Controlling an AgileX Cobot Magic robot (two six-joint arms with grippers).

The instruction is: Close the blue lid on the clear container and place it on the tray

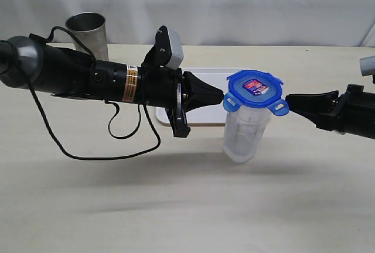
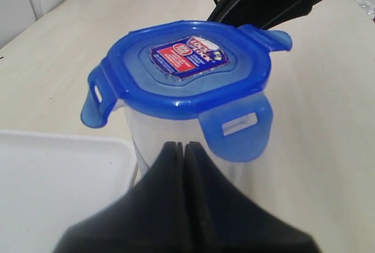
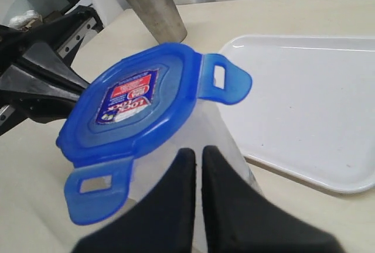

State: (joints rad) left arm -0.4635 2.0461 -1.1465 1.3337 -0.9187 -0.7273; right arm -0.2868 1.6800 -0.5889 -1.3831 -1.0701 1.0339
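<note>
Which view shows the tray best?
The right wrist view: much of the tray lies bare. The exterior view hides part behind the left gripper and clear container; the left wrist view catches one corner.

Beige table (image 1: 176, 206): tray (image 1: 212, 80), steel cup (image 1: 88, 33)

We found the exterior camera raised, looking down across the counter (image 1: 187, 206) toward the white curtain (image 1: 234, 1). Each wrist camera sat close behind its tool, the left tool (image 2: 183, 145) and the right tool (image 3: 198, 151) aimed at each other from opposite sides. All three views shared the blue lid (image 1: 255, 89).
</note>
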